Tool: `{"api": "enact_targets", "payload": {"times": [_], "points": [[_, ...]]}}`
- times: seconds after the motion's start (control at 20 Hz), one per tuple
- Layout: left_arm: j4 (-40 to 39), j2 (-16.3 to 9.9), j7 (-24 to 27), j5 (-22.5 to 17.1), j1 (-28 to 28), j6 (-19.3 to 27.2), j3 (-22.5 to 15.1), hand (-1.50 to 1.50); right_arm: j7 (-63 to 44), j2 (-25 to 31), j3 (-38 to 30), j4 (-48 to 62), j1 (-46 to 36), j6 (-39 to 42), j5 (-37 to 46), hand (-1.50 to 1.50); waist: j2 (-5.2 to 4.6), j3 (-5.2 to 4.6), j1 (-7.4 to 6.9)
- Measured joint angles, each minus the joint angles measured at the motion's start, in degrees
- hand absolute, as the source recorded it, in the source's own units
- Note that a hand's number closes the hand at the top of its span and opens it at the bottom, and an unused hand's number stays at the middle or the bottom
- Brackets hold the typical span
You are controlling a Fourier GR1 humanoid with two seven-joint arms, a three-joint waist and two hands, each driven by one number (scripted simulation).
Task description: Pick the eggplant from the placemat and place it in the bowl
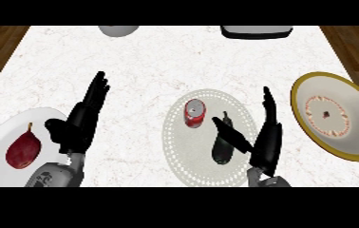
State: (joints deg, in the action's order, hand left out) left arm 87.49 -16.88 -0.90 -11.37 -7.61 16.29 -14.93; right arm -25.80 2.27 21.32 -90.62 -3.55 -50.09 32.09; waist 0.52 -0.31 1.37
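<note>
A dark purple eggplant (223,148) lies on the round white lace placemat (184,151), its stem pointing away from me. My right hand (267,139) is just right of it, fingers straight and pointing up the counter, the thumb reaching left across the eggplant's upper end. The bowl (329,115), gold-rimmed with a red and white pattern inside, sits at the right edge. My left hand (80,120) rests open at the lower left, fingers up.
A red can (195,113) stands on the placemat beside the eggplant's stem. A white plate (14,127) at the left edge holds a red fruit (23,150). A grey object (118,30) and a dark tray (256,31) sit at the far edge.
</note>
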Motion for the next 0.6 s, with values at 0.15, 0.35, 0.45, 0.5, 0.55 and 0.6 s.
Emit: {"api": "enact_targets", "payload": {"times": [0.15,0.35,0.45,0.5,0.55,0.6], "points": [[0.6,0.6,-0.6,0.6,0.3,0.5,-0.6,0.0,-10.7,0.3,-0.9,-2.8,-0.3,4.2,8.7,-1.5,0.02,-0.03,-0.08],[0.1,0.3,-1.0,0.4,-0.8,-0.2,0.3,0.0,-25.2,-0.9,-1.5,-8.7,-3.1,13.6,17.2,-1.5,-0.08,0.01,-0.27],[0.0,0.8,-1.0,0.6,-1.0,-0.2,0.1,0.0,-30.8,-1.4,-2.9,-9.7,-5.6,18.2,17.7,-1.5,-0.19,0.07,-0.62],[0.5,0.8,-1.3,0.8,-0.6,-0.2,-0.1,0.0,-33.0,-1.5,-3.5,-10.9,-6.1,20.5,17.9,-1.5,-0.2,0.1,-0.73],[0.1,0.8,-0.9,0.7,-0.7,-0.4,0.2,0.0,-34.7,-1.6,-3.8,-12.0,-6.2,22.8,17.8,-1.5,-0.21,0.11,-0.7],[0.4,0.9,-1.2,0.9,-0.9,-0.3,0.1,0.0,-36.2,-1.8,-4.0,-12.4,-6.7,24.6,17.6,-1.5,-0.24,0.14,-0.81]]}}
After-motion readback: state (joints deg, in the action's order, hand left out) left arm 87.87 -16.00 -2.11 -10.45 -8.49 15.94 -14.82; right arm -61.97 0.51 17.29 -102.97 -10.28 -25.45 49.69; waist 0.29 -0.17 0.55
